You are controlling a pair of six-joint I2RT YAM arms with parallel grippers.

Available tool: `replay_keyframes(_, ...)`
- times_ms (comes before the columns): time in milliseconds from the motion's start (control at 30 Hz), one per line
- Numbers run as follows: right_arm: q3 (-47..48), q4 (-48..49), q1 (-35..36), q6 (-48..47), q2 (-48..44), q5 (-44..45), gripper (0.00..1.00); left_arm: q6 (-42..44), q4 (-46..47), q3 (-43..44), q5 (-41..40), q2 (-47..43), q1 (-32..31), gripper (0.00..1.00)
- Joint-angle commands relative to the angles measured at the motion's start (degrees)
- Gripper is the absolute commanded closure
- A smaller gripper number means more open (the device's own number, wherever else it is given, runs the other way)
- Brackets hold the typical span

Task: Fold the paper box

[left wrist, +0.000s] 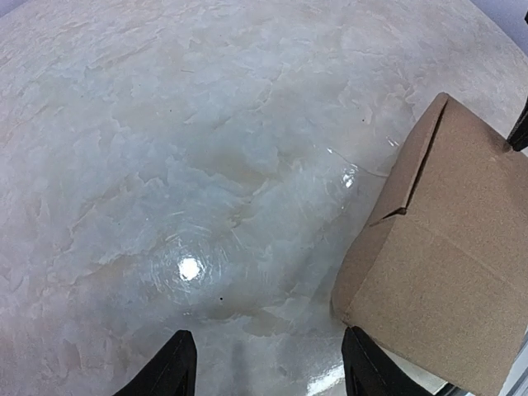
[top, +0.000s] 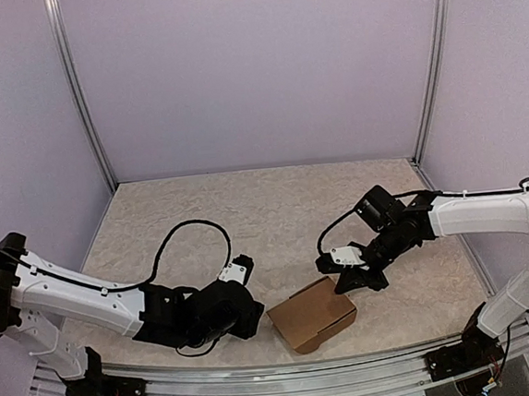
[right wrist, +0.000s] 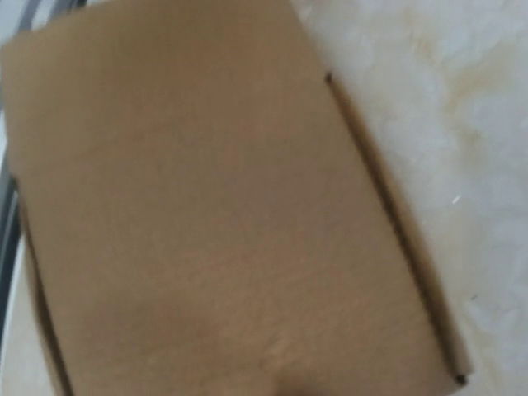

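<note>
Left fingers apart with only table between them; right gripper closed at the paper box.
Left wrist view: both fingertips sit at the bottom edge, well apart, bare table in the gap. The paper box lies ahead and to the right of the right-hand fingertip, outside the gap and close to it, with a flap seam running along its near face. Top view: the box is folded up into a squarish brown shape resting on the table between the two arms, the left arm's dark wrist just beside its left side and the right gripper at its far-right corner. Right wrist view is blurred: cardboard fills most of the frame straight ahead of the fingers, table to the right. Can't tell if the closed tips touch the box.
</note>
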Motion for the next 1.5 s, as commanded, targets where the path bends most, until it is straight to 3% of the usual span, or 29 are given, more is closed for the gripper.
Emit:
replay_keyframes(0, -0.77, -2.04, -0.26, -3.01, 2.51, 3.1, 0.99, -2.34, -3.71, 0.06, -1.51, 0.31, -0.72, 0.41)
replay_keyframes(267, -0.9, -3.63, -6.79, -7.44, 6.0, 4.46, 0.99, -8.54, -6.96, -5.32, -3.36, -3.72, -1.62, 0.42)
replay_keyframes(400, -1.18, -3.56, -9.4, -8.99, 6.87, 4.53, 0.98, -9.65, -3.95, -7.72, -4.16, -4.75, -1.67, 0.42)
replay_keyframes(533, -1.47, -2.34, -10.48, -8.46, 7.96, 3.18, 0.98, -3.14, 6.68, -9.48, -4.28, -1.48, -1.63, 0.41)
replay_keyframes(667, -0.72, -2.82, -12.88, -7.66, 8.07, 0.39, 0.97, 10.78, 18.67, -6.11, -2.58, 5.65, 0.03, 0.41)
replay_keyframes(833, -0.36, -4.37, -16.34, -7.23, 6.89, -3.04, 0.96, 15.76, 16.66, 4.76, 4.28, 16.4, 4.84, 0.45)
replay_keyframes(933, 0.07, -4.55, -16.31, -6.22, 5.14, -4.23, 0.95, 16.14, 16.83, 5.05, 2.99, 18.15, 4.08, 0.45)
replay_keyframes(1133, 5.61, -3.66, -14.25, -1.13, 0.01, -7.09, 0.93, 12.85, 10.91, 2.78, 0.22, 14.51, 1.58, 0.45)
replay_keyframes(1300, 9.11, -3.36, -6.86, 0.75, 0.99, -4.77, 0.91, 2.51, 5.72, -1.14, -1.86, 11.04, 1.34, 0.44)
replay_keyframes(1367, 9.04, -3.23, -4.66, 1.27, 3.24, -3.84, 0.91, -0.53, 7.27, -4.06, -1.03, 7.55, 2.27, 0.39)
replay_keyframes(1467, 8.63, -3.99, -4.0, 1.43, 6.46, -4.02, 0.93, -3.43, 17.57, -10.49, 6.15, 0.9, 6.41, 0.35)
